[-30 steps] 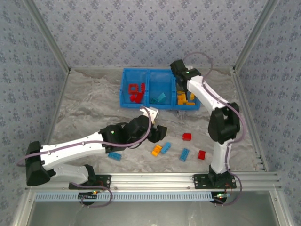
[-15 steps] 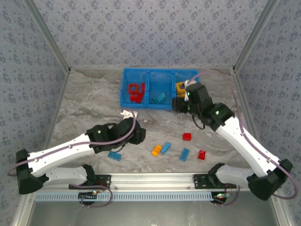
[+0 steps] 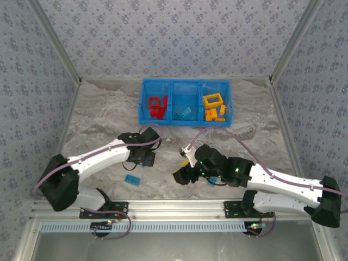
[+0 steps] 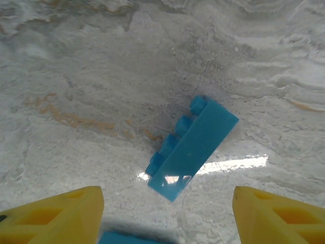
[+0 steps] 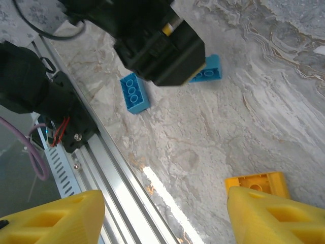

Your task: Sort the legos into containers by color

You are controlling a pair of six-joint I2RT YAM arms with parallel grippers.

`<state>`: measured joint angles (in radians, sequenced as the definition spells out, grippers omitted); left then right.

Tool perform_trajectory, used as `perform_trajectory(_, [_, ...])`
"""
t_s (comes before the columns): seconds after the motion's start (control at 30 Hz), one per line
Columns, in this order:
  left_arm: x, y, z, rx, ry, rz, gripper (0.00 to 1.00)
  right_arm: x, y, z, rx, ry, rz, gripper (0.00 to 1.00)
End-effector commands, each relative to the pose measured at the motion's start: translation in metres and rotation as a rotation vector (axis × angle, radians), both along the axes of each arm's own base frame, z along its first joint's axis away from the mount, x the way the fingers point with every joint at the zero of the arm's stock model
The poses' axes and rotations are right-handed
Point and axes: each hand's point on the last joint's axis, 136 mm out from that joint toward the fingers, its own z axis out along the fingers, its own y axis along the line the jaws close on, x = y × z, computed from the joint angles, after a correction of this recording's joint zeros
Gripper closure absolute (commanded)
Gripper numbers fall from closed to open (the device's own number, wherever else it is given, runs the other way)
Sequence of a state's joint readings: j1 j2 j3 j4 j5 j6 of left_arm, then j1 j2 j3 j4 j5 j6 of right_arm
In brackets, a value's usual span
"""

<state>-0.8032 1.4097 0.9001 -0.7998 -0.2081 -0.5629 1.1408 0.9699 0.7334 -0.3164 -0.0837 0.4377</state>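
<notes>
- Legos already sorted lie in the blue tray (image 3: 142,103): red ones (image 3: 157,105), with a red frame, in the left compartment, light blue ones (image 3: 183,113) in the middle, and yellow and orange ones (image 3: 213,109), with a yellow frame, in the right.
- That tray sits at the far middle of the table (image 3: 98,119), well apart from both arms.
- On the near left of the table a flat blue brick (image 3: 132,179) lies loose with its hollow underside up, between the left arm's wrist and the rail (image 3: 179,205).
- At the left middle of the table the left gripper (image 4: 167,213) points down, its yellow fingers (image 4: 61,213) wide apart with nothing between them.
- Just beyond those fingertips lies a tipped blue brick (image 4: 193,147), on its side and askew, not touched by either finger.
- Reaching left across the near middle, the right gripper (image 5: 165,213) also has its fingers spread and holds nothing.
- An orange brick (image 5: 256,183) lies on the table just beside one of its fingers; whether they touch I cannot tell.
</notes>
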Motion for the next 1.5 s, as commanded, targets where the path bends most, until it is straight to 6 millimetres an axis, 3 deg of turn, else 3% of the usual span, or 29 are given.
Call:
perform_trajectory(0.0, [0.005,-0.007,-0.011,-0.003,0.034,-0.097,0.31,0.007,0.004,0.009,0.06,-0.01,-0.057,0.33])
perform_trajectory(0.13, [0.011,-0.011,-0.026,-0.024,0.055,-0.124,0.31,0.009,0.005,0.01,0.063,-0.014,-0.063,0.33])
perform_trajectory(0.27, [0.014,-0.012,-0.04,-0.017,0.09,-0.121,0.37,0.009,0.01,0.008,0.055,0.0,-0.054,0.34])
perform_trajectory(0.43, [0.012,-0.014,-0.05,-0.03,0.107,-0.118,0.53,0.009,0.014,0.007,0.067,0.013,-0.057,0.35])
perform_trajectory(0.5, [0.013,-0.014,-0.049,-0.033,0.097,-0.115,0.65,0.011,0.014,0.007,0.065,0.009,-0.067,0.35])
perform_trajectory(0.57, [0.014,-0.015,-0.044,-0.044,0.08,-0.113,0.76,0.012,0.013,0.009,0.065,0.001,-0.072,0.35])
perform_trajectory(0.63, [0.018,-0.02,-0.033,-0.07,0.051,-0.11,0.79,0.014,0.012,0.013,0.06,-0.013,-0.075,0.35])
perform_trajectory(0.8, [0.035,-0.058,0.025,-0.179,-0.033,-0.128,0.79,0.036,-0.005,0.041,0.036,-0.111,-0.168,0.36])
perform_trajectory(0.97, [0.071,-0.109,0.091,-0.299,-0.125,-0.134,0.79,0.079,-0.044,0.081,0.002,-0.264,-0.405,0.37])
perform_trajectory(1.13, [0.116,-0.158,0.121,-0.363,-0.174,-0.136,0.78,0.115,-0.065,0.111,-0.068,-0.425,-0.57,0.36])
perform_trajectory(1.3, [0.168,-0.201,0.119,-0.402,-0.214,-0.136,0.78,0.14,-0.072,0.13,-0.091,-0.481,-0.665,0.36])
perform_trajectory(1.47, [0.211,-0.227,0.106,-0.47,-0.217,-0.114,0.78,0.145,-0.073,0.132,-0.078,-0.472,-0.68,0.36])
